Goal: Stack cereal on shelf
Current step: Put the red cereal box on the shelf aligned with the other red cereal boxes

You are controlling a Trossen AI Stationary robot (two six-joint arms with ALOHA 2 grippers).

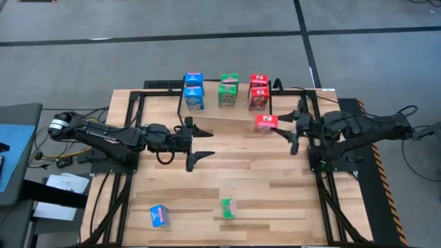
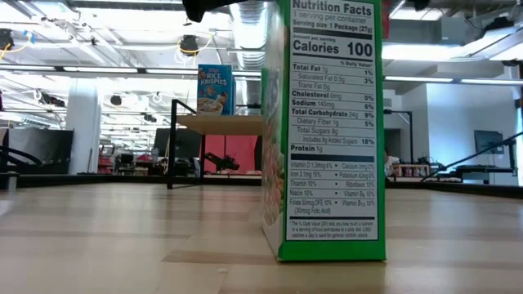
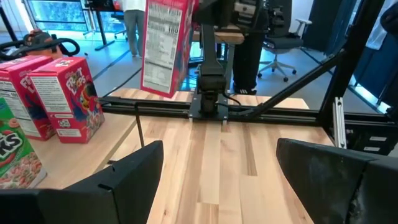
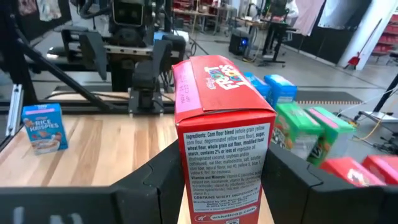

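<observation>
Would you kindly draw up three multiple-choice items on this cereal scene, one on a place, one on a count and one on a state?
1. Where is the right hand?
A. near the red boxes on the shelf
B. at the table's near edge
C. off the table

2. How many boxes lie apart from the shelf on the near part of the table?
A. none
B. two
C. five

3. What is the left hand doing?
A. gripping a blue box
B. open, holding nothing
C. pressing on the shelf

Answers: 1 A, it holds a red box beside the red stack. 2 B, a blue box and a green box. 3 B, its fingers stand apart over bare wood.
</observation>
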